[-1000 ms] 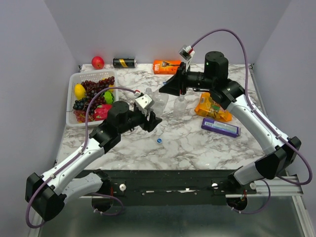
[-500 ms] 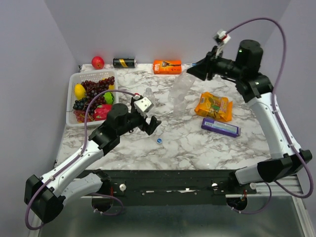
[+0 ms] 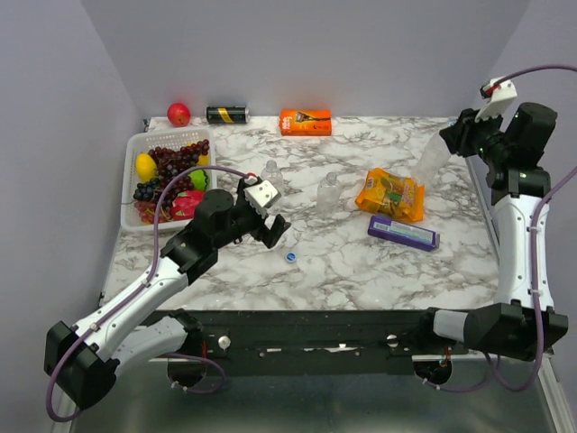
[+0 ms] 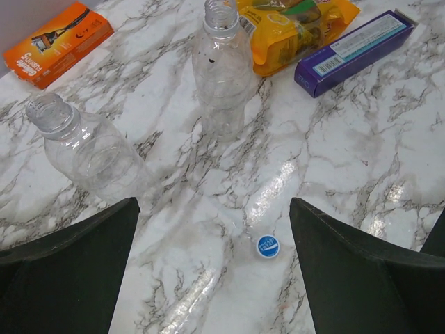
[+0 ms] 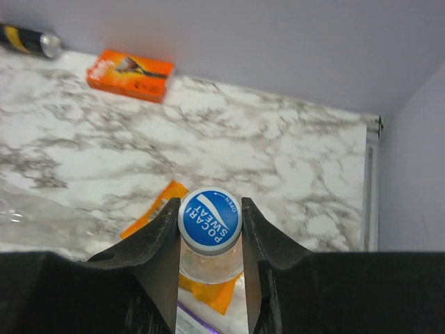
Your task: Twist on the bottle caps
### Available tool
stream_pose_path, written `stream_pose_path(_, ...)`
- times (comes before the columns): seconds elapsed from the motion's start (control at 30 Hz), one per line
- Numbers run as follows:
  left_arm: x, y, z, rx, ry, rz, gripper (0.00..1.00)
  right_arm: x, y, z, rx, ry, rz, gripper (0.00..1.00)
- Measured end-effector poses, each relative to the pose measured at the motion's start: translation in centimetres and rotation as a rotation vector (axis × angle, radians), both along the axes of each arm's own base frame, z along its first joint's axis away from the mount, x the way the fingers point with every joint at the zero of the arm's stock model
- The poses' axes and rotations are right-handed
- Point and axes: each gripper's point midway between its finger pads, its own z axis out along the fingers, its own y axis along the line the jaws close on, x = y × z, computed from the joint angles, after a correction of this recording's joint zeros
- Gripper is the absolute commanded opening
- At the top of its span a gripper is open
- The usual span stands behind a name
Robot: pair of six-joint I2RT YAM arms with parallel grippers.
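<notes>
L arm: left gripper has its jaws spread wide with nothing between them, well above the marble table. The loose blue cap lies flat, printed side up, just ahead of the fingers. It is nearer the finger on the right of the wrist view and touches neither. Further ahead, an open bottle stands almost straight in front. A second open bottle stands ahead-left, near the first but apart from it. Beyond them lie a snack bag and a purple box (third cap not in view).

Step in hand, as I judge it: pick up the loose cap.
- Shift sideways until the cap sits centred between the fingers.
- Drop straight down and close on the rim.
- Keep the cap level, threads down, ready for the neck in front.
- A thin cap on slick marble may skate, so close slowly and low.

R arm: right gripper is clamped on the capped bottle. Its fingers flank the Pocari Sweat cap, and the bottle is held off the table, well apart from the left gripper.
</notes>
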Motion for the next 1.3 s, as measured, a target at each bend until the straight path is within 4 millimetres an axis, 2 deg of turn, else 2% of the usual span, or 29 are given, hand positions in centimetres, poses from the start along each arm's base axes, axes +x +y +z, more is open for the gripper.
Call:
stream_pose_path(0.1, 0.1, 0.0, 0.0, 0.005, 0.003, -0.001, 0.99, 0.9, -2.4, -5.5, -0.017, 0.106, -0.067, 0.00)
stream_pose_path(0.17, 0.1, 0.0, -0.1, 0.011, 0.007, -0.001, 0.99, 1.5, -3.6, -7.7, -0.029, 0.144, -0.099, 0.00)
stream_pose_path(0.23, 0.1, 0.0, -0.1, 0.017, 0.010, -0.001, 0.99, 1.9, -4.6, -9.0, -0.044, 0.157, -0.124, 0.00)
stream_pose_path(0.4, 0.1, 0.0, -0.1, 0.021, 0.009, -0.005, 0.99, 2.7, -6.9, -9.8, -0.099, 0.121, -0.171, 0.01)
stream_pose_path(0.53, 0.2, -0.1, -0.4, 0.030, 0.018, -0.006, 0.99, 3.6, -8.0, -10.5, -0.123, 0.098, -0.188, 0.08)
stream_pose_path(0.77, 0.5, 0.0, -1.0, 0.054, 0.043, -0.002, 0.99, 4.9, -9.4, -13.7, -0.113, 0.117, -0.210, 0.10)
stream_pose_path(0.97, 0.6, 0.0, -0.4, 0.067, 0.033, -0.005, 0.99, 5.3, -10.0, -14.9, -0.105, 0.116, -0.223, 0.19)
stream_pose_path(1.13, 0.8, 0.1, -0.8, 0.082, 0.037, -0.004, 0.99, 5.3, -10.1, -15.7, -0.102, 0.117, -0.225, 0.24)
stream_pose_path(1.3, 0.8, 0.2, -1.5, 0.105, 0.051, -0.008, 0.99, 5.3, -10.1, -16.7, -0.100, 0.126, -0.225, 0.38)
